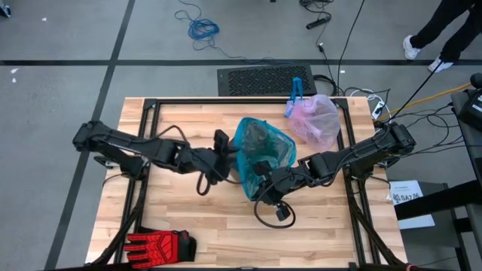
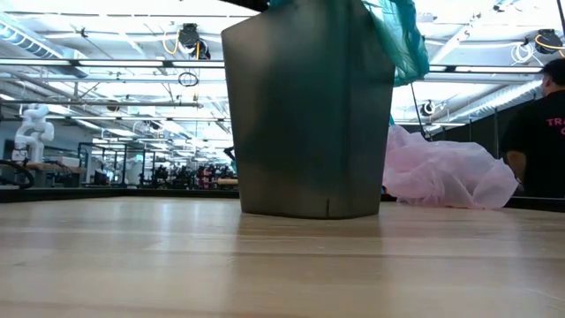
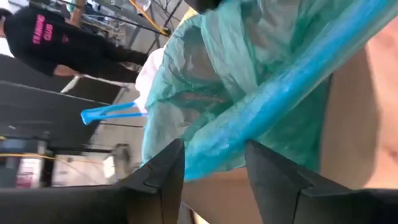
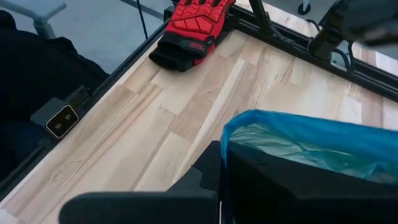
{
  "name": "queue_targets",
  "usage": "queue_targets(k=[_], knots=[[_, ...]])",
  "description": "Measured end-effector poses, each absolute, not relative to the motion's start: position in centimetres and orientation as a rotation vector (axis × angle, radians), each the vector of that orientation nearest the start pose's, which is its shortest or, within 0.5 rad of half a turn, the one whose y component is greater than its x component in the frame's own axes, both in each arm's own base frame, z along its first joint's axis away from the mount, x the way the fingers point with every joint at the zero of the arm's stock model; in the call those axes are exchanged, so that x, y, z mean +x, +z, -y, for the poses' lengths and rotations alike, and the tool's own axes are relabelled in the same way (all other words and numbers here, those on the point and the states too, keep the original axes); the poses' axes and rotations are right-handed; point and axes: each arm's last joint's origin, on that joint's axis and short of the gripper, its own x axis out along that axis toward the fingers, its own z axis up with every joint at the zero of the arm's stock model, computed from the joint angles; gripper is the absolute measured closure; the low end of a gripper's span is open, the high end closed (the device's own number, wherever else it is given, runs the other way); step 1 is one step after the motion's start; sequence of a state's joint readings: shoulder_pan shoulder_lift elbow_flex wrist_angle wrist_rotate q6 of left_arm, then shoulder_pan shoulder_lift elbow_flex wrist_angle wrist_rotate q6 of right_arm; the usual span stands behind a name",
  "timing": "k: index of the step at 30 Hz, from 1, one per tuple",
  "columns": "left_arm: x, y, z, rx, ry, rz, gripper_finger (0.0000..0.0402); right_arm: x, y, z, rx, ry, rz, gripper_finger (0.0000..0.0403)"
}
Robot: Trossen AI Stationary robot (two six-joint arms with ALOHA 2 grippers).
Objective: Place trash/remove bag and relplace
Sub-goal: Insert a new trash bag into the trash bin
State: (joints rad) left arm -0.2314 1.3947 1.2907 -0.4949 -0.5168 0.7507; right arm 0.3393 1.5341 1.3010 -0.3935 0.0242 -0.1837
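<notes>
The bin stands near the table's middle, a little toward 1 o'clock, with the teal bag draped over its mouth and spilling over the side toward 3 o'clock. The left gripper sits at the bin's 9 o'clock side, its fingers parted, with the bag's blue rim running just beyond the tips; no hold on the rim shows. The right gripper is at the bin's 5 o'clock, fingers closed, seemingly pinching the teal bag's rim. The pink bag lies bunched on the table at 1 o'clock from the bin, just beside it and close to the far edge, its blue tie reaching that edge. A red glove lies at the near edge toward 7 o'clock, well apart from both arms. The table is bare between 6 and 9 o'clock, save for the glove, giving open room on the near side; the far right corner is crowded by the pink bag. No paper wads show on the table. A person stands beyond the table at 2 o'clock.
</notes>
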Motion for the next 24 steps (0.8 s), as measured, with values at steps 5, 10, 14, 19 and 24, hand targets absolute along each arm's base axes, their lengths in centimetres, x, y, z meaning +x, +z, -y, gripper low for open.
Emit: queue_targets(k=[5,10,14,19,24], knots=[[31.2,32.7,5.6,1.112,0.094,-0.736,0.0229,32.2,31.2,-11.3,-0.290,0.361,-0.590,0.0403],[31.9,31.7,5.5,1.192,0.175,-0.818,0.0252,32.2,31.2,-11.3,-0.278,0.358,-0.593,0.0403],[31.6,31.9,5.5,1.200,0.282,-0.843,0.0321,32.1,31.2,-11.3,-0.277,0.358,-0.597,0.0403],[30.4,33.2,6.1,1.172,0.408,-0.814,0.0392,32.1,31.2,-11.3,-0.278,0.355,-0.600,0.0403],[28.8,34.2,7.1,1.077,0.437,-0.755,0.0399,32.1,31.2,-11.3,-0.278,0.356,-0.601,0.0403]])
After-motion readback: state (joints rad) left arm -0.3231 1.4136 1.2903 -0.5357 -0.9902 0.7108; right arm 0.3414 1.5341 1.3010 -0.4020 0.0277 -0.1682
